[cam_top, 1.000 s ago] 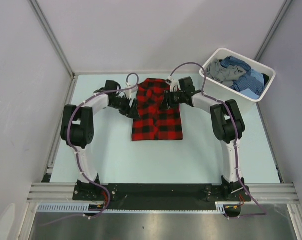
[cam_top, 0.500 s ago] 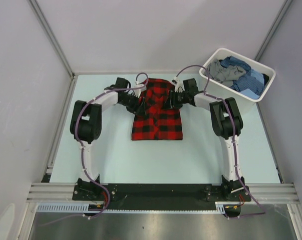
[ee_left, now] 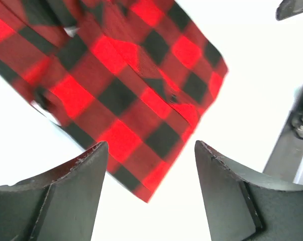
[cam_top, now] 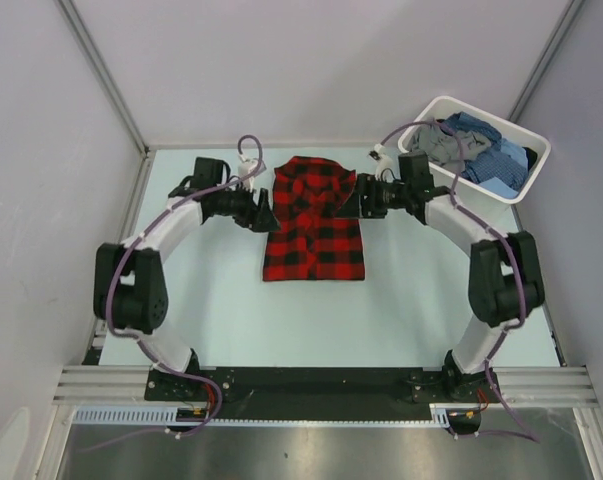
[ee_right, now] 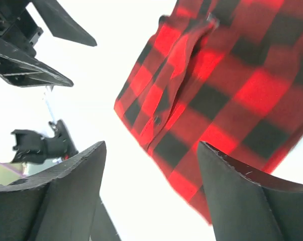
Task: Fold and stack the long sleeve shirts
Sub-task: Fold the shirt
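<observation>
The red-and-black check shirt lies flat at the middle of the table, folded into a tall rectangle, its rounded collar end toward the far edge. The blue check shirts and a grey shirt lie crumpled together in the white tub at far right.

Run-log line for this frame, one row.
red-and-black check shirt: partly folded, flat | left gripper: open, empty | right gripper: open, empty | white tub: holds other shirts

Overhead looks down; wrist cameras closely share the shirt.
</observation>
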You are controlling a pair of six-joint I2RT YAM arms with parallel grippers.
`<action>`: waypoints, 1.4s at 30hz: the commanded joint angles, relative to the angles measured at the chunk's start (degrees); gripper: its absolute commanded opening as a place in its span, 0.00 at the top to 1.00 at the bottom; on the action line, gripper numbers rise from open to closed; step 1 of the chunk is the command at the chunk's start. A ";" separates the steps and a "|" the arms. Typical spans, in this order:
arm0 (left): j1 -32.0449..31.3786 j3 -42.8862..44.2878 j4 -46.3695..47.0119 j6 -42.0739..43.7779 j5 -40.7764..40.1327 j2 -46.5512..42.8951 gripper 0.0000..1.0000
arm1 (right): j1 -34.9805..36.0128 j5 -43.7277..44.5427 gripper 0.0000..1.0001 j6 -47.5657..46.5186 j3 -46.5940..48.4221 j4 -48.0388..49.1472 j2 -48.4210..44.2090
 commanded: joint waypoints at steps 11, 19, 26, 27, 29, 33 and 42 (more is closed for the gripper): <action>2.18 -12.75 -1.72 -7.33 -5.08 -1.39 0.27 | -3.73 2.31 0.22 5.44 -20.18 -1.14 -6.15; 2.18 -13.44 -0.50 -9.18 -1.39 1.61 0.34 | -2.50 2.05 0.36 7.01 -21.24 3.16 -2.81; 2.18 -14.32 0.03 -8.47 2.46 1.09 0.54 | -1.80 1.79 0.57 6.05 -19.13 1.59 -0.96; 2.09 -14.41 0.03 -8.82 3.00 1.08 0.58 | -1.62 1.70 0.58 6.14 -19.22 1.41 -0.96; 2.00 -14.68 -0.06 -8.82 3.18 1.35 0.62 | -1.27 1.70 0.66 6.05 -19.48 1.41 -1.14; 2.09 -14.85 -2.07 -7.86 0.46 1.70 0.76 | -0.92 2.14 0.85 5.79 -19.75 0.89 -1.23; 2.09 -16.70 -6.30 -4.96 -2.97 0.64 1.00 | -1.18 3.63 1.00 2.71 -22.64 -3.87 -3.16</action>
